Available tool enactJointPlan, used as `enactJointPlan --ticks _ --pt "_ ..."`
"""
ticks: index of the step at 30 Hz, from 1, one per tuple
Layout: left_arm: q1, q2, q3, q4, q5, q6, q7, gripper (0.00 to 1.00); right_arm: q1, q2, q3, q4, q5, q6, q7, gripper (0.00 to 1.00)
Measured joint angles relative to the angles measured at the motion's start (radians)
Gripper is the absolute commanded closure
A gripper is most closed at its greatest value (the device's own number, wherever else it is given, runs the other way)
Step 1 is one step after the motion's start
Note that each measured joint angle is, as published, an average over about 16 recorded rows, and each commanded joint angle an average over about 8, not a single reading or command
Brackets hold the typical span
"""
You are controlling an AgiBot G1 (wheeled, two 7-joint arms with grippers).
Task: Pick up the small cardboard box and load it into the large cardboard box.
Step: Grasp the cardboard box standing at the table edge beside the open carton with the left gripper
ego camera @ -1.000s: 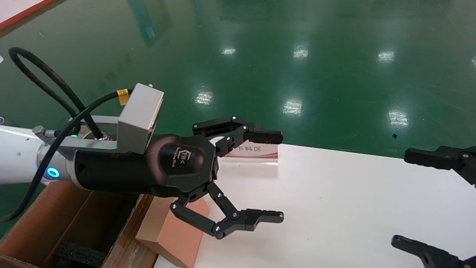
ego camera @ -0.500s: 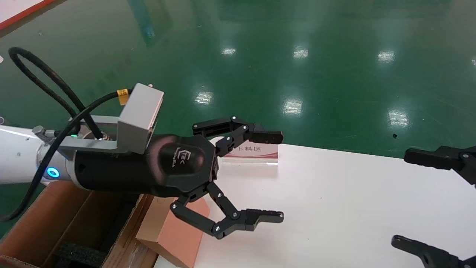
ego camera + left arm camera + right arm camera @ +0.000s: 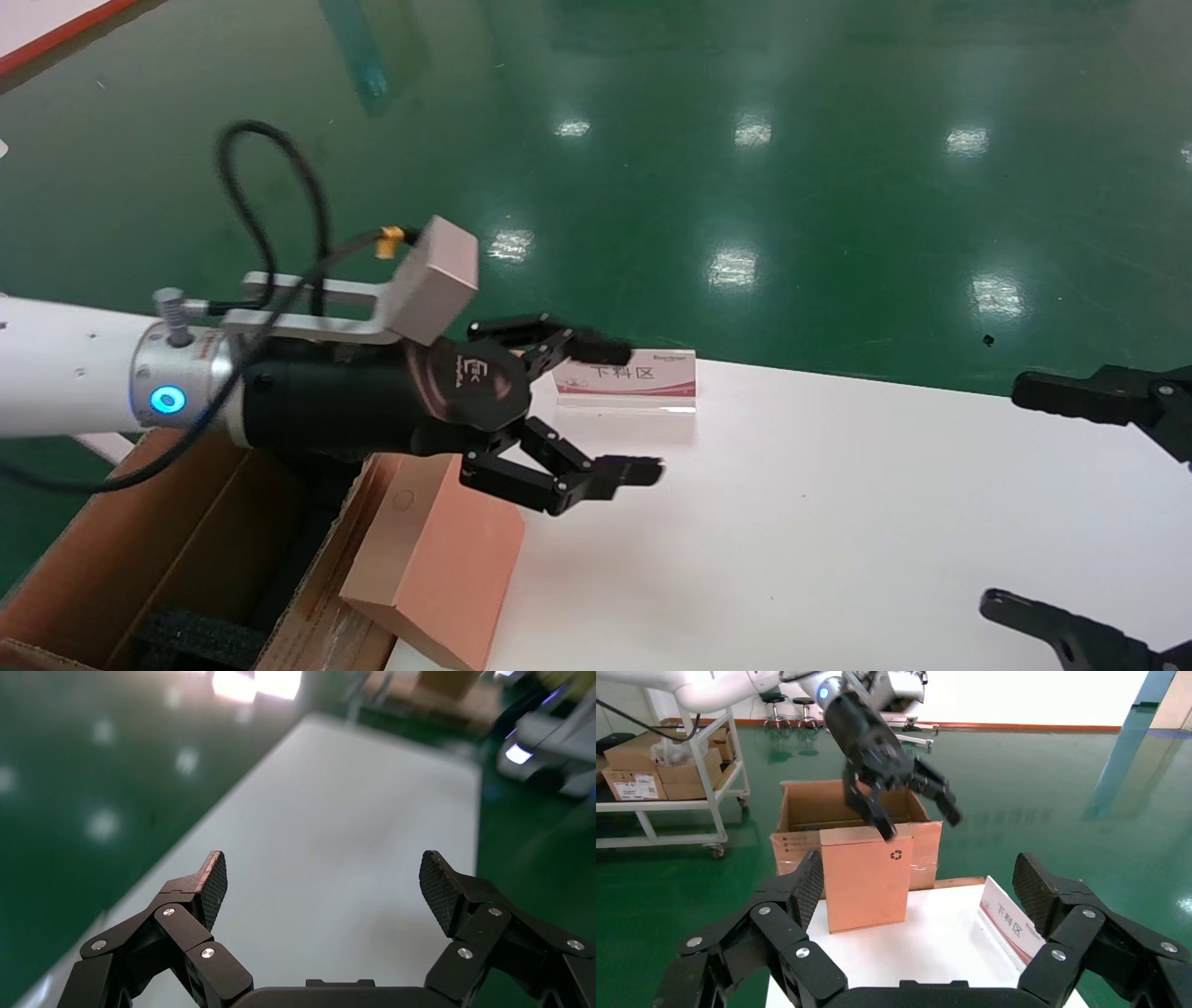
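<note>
The small cardboard box (image 3: 438, 559) stands on edge at the left end of the white table (image 3: 838, 522), beside the large cardboard box (image 3: 140, 550). The right wrist view shows it upright (image 3: 866, 878), recycling symbol near its top corner, with the large box (image 3: 807, 808) behind it. My left gripper (image 3: 619, 410) is open and empty, hovering just above the small box's top edge and apart from it. It also shows in the right wrist view (image 3: 916, 815). In its own view the left gripper (image 3: 320, 881) looks along bare table. My right gripper (image 3: 1034, 503) is open at the right edge.
A placard with red print (image 3: 626, 380) stands at the table's far edge, near the left gripper's upper finger. Black foam (image 3: 200, 638) lines the carton. A shelf cart with boxes (image 3: 666, 776) stands on the green floor beyond.
My left gripper has rolled and moved lower and to the left, closer to the small box's top. Its cable swung up. Jaws stay open. The box and right arm have not moved.
</note>
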Motion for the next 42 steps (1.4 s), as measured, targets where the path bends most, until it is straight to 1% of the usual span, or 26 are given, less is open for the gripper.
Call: enactJointPlan --ticks 3,6,9,14,17,19,22,25,28,35,42 --pt "-0.062 -0.001 0.05 0.005 0.11 0.003 -0.119 0.0 0.0 0.0 0.0 0.0 0.0 0.0 0.0 0.0" --pt "-0.149 0.021 0.12 0.02 0.27 0.034 -0.273 0.0 0.0 0.0 0.0 0.0 0.0 0.0 0.0 0.0" --pt "-0.251 0.061 0.208 0.039 0.443 0.085 -0.446 0.0 0.0 0.0 0.0 0.0 0.0 0.0 0.0 0.0" --pt "-0.418 0.136 0.384 0.072 0.69 0.16 -0.726 0.0 0.0 0.0 -0.001 -0.001 0.0 0.0 0.0 0.0" --pt "-0.512 0.177 0.505 0.091 0.8 0.191 -0.877 0.0 0.001 0.0 -0.001 -0.001 0.0 0.0 -0.001 0.0" --pt "-0.581 0.206 0.591 0.094 0.852 0.217 -0.973 0.0 0.001 0.0 -0.001 -0.001 0.0 0.0 -0.001 0.0" --pt "-0.661 0.232 0.708 0.096 0.863 0.233 -1.07 0.0 0.001 0.0 -0.001 -0.001 0.001 0.0 -0.001 0.0" --pt "-0.725 0.244 0.813 0.102 0.828 0.232 -1.13 0.0 0.001 0.0 -0.001 -0.001 0.001 0.0 -0.001 0.0" --pt "-0.783 0.254 0.909 0.114 0.775 0.231 -1.167 0.0 0.001 0.0 -0.002 -0.001 0.001 0.0 -0.001 0.0" --pt "-0.9 0.286 1.117 0.176 0.63 0.231 -1.202 0.0 0.001 0.0 -0.002 -0.001 0.001 0.0 -0.001 0.0" --pt "-0.995 0.33 1.323 0.27 0.468 0.23 -1.186 0.0 0.001 0.001 -0.003 -0.001 0.002 0.0 -0.002 0.0"
